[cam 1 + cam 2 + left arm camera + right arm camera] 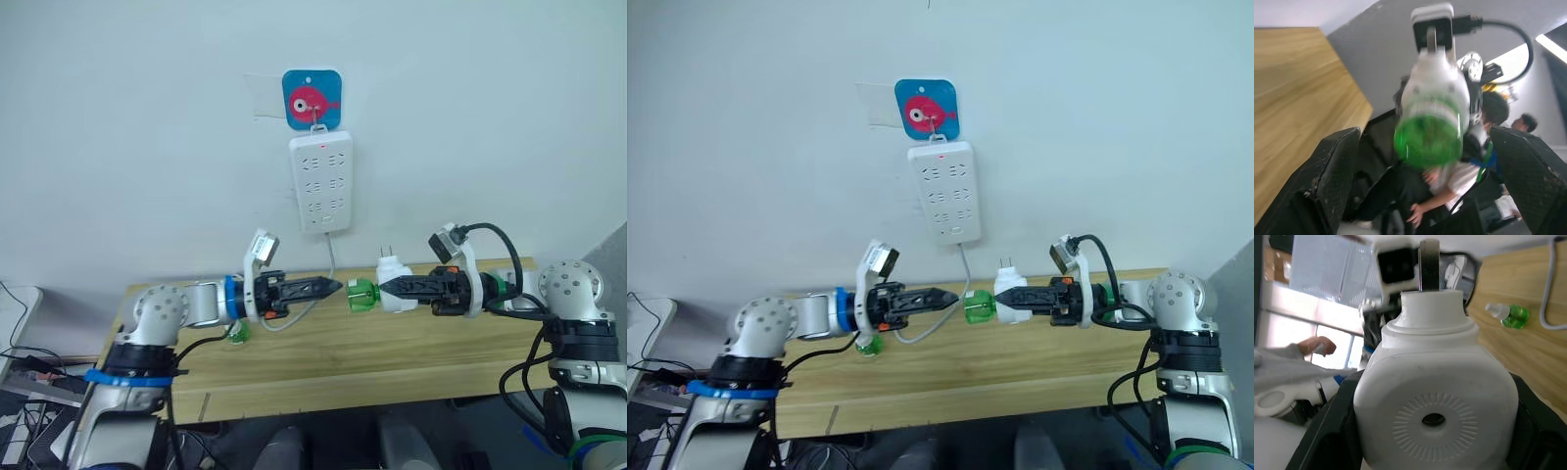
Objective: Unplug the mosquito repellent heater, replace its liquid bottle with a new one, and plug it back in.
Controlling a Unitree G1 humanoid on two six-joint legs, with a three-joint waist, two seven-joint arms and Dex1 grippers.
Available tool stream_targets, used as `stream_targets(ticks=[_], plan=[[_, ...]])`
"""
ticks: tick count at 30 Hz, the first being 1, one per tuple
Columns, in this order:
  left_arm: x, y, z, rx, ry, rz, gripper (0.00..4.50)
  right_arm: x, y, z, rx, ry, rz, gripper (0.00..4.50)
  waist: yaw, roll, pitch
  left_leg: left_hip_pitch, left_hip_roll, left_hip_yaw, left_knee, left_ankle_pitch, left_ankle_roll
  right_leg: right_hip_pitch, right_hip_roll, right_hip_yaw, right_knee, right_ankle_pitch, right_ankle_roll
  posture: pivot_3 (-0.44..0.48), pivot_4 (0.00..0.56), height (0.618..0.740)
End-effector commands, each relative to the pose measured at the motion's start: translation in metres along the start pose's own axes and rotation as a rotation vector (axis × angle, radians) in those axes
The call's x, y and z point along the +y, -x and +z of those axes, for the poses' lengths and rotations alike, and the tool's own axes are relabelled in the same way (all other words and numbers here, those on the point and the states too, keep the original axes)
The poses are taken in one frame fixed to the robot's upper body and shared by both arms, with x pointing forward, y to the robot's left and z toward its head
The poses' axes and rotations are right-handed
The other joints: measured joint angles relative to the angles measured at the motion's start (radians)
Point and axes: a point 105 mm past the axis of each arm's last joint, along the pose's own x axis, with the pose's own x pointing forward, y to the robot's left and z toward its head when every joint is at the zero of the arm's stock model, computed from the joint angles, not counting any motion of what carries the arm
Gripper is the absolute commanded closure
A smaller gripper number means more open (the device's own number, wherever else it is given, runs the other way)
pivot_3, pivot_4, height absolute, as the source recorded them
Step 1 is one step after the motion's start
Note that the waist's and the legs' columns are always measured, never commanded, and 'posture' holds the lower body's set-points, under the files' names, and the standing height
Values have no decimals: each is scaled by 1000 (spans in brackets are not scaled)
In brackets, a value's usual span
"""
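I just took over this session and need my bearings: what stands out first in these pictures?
The right gripper holds the unplugged mosquito repellent heater in mid-air above the wooden table, its green bottle pointing at the left gripper, which hovers just short of it. Above them a white power strip hangs on the wall under a blue fish hook. Another green bottle stands on the table under the left arm.

Open air gap between left gripper [333, 286] and green bottle [361, 295] on the heater [396, 284], bare wooden table [372, 357] below, spare green bottle [236, 333] standing left, power strip [320, 182] and its cord [328, 264] behind on far wall.
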Motion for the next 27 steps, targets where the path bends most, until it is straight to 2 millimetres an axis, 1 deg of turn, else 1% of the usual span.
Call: stream_targets(ticks=[1,3,4,6,9,12,16,18,20,27], plan=[[-16,-7,2,47,-485,25,41,9,4,11,-35,17,36,1500,5,3,3,0,0,0,0,0,0,0,-1,0,-1,1,-1,-77,165,740],[-9,-9,1,61,-904,94,41,9,5,13,-41,11,36,1500,18,8,6,0,0,1,-1,0,0,2,-1,-1,-7,3,-4,-74,164,740],[-7,-11,2,43,-1083,111,41,9,4,14,-41,9,36,1500,23,9,7,0,1,3,-2,0,0,2,-1,-1,-9,4,-5,-73,165,740],[-2,-14,8,-24,-1331,167,41,9,3,15,-39,7,38,1500,36,9,7,-1,2,5,-2,0,0,2,-1,0,-10,5,-6,-73,165,740],[-4,-21,4,-63,-1578,143,41,11,1,16,-34,8,46,1500,49,8,8,-2,3,5,-1,0,0,2,-1,-1,-11,5,-6,-74,164,740],[-4,-29,10,-145,-1716,145,41,14,-1,14,-17,14,60,1500,51,8,8,-2,3,4,-1,0,0,2,-2,-1,-11,6,-6,-77,162,740],[-5,-39,15,-190,-1807,103,41,16,-4,10,-1,20,70,1500,48,8,8,-3,2,4,0,0,1,1,-2,-2,-10,7,-4,-88,156,740],[-5,-44,17,-207,-1827,84,41,16,-6,8,6,21,73,1500,46,8,8,-3,2,4,0,0,1,1,-1,-2,-10,7,-4,-88,156,740],[-5,-49,15,-193,-1845,47,41,16,-7,7,9,20,76,1500,43,8,8,-3,2,4,0,0,1,1,-1,-2,-9,7,-4,-93,153,740],[-7,-54,18,-224,-1869,16,41,18,-8,6,14,22,80,1500,33,8,8,-2,2,4,0,0,2,1,0,-2,-7,7,-3,-100,146,740]])
